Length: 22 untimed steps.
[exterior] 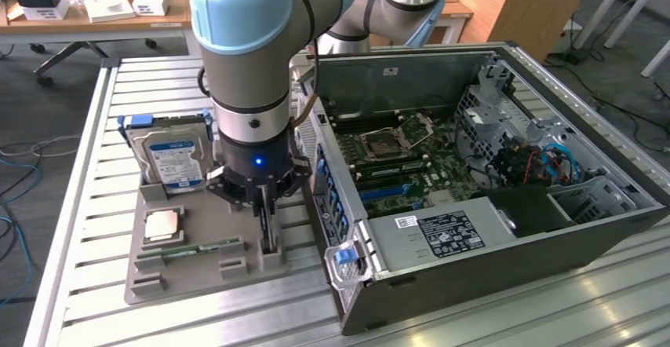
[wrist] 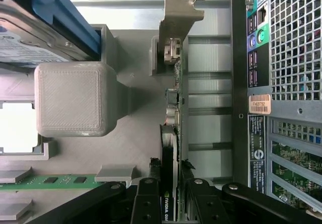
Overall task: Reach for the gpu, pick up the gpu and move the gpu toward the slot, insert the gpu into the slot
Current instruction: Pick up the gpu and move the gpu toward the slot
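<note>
**Jaws closed narrowly on the gpu (wrist: 173,108), which stands on edge in its gray holder (wrist: 136,148).**
The card sits directly between the jaws, with its pale bracket (wrist: 178,12) at the end away from them. I judge it light and stiff but fragile. It is better to hold the flat faces, not the bracket, and to avoid any twisting.
</note>
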{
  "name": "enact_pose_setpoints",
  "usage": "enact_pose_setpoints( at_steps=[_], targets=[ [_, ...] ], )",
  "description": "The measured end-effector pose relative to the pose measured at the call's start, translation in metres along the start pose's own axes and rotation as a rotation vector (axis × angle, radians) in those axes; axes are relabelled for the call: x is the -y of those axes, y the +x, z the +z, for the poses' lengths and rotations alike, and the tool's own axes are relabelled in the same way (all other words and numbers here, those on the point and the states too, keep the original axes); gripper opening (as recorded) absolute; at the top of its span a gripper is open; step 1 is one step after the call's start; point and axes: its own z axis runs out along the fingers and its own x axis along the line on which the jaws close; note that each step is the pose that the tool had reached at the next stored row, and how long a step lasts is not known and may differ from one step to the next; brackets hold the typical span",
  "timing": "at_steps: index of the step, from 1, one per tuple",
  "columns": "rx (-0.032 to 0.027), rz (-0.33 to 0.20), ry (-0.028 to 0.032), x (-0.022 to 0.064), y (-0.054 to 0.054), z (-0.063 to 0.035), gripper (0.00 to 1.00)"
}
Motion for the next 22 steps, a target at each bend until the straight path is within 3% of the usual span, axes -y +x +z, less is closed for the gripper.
enact_pose_setpoints(
  at_steps=[6,10,22],
  targets=[
    [0.0001,0.0,-0.0002,0.0,0.0,-0.0002,0.26],
    [0.0,0.0,0.0,-0.0003,0.0,-0.0053,0.26],
    [0.0,-0.001,-0.0001,-0.0019,-0.001,-0.0378,0.26]
  ],
)
